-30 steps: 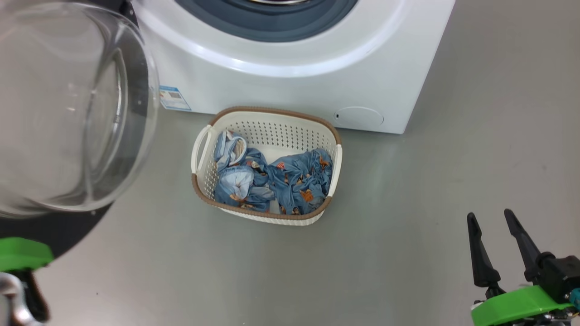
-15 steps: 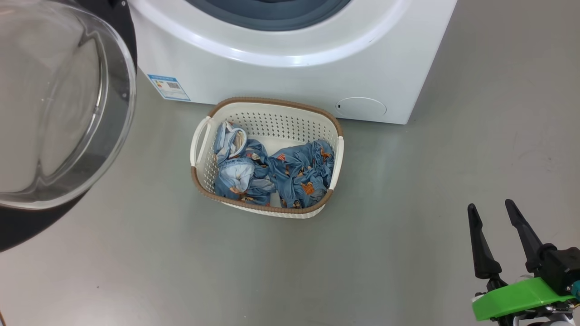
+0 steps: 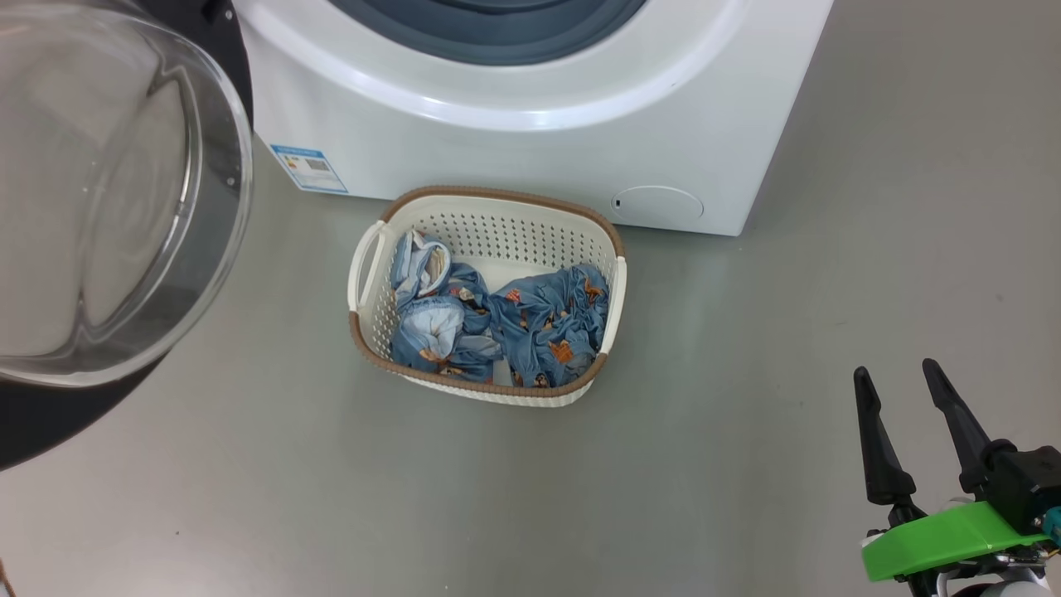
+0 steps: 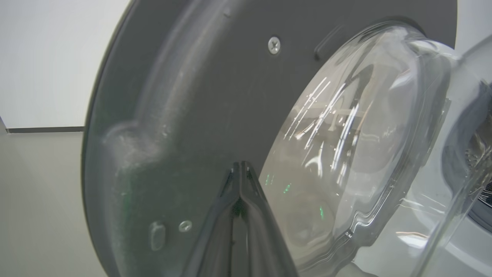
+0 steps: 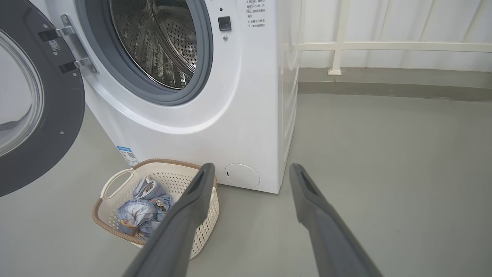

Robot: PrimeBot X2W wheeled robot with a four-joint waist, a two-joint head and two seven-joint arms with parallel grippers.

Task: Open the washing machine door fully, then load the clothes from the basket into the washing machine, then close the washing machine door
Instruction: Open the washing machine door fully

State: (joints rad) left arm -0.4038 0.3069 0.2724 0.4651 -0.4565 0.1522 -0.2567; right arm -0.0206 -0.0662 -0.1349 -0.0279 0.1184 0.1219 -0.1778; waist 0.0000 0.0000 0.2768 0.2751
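Grey floor (image 3: 746, 348) all round, smooth with a dull sheen, and a white railing (image 5: 384, 46) runs along the far wall. The washing machine (image 3: 530, 141) stands square on it, steel drum (image 5: 161, 42) showing inside the blue-grey gasket (image 5: 204, 57).

The washing machine door (image 5: 57, 115) hangs wide off its hinge (image 5: 73, 50), glass bowl bulging toward the head camera. Left gripper (image 4: 240, 165) is pinched right together with nothing in it, tips up at the door's dark inner face; whether they touch it, I can't say. That reads as the tail end of the opening step, maybe a last nudge to go.

The basket (image 3: 489, 192) sits on the floor just in front of the machine, near the blue label sticker (image 3: 309, 168). The clothes (image 3: 497, 323) are bunched inside it.

Right gripper (image 3: 896, 370) hovers well apart from the basket, fingers spread wide, empty. The next move, by my reckoning, is a reach down into that basket: pinch deep into the crumpled fabric, lift it clear of the woven rim, and carry it up to the drum mouth.
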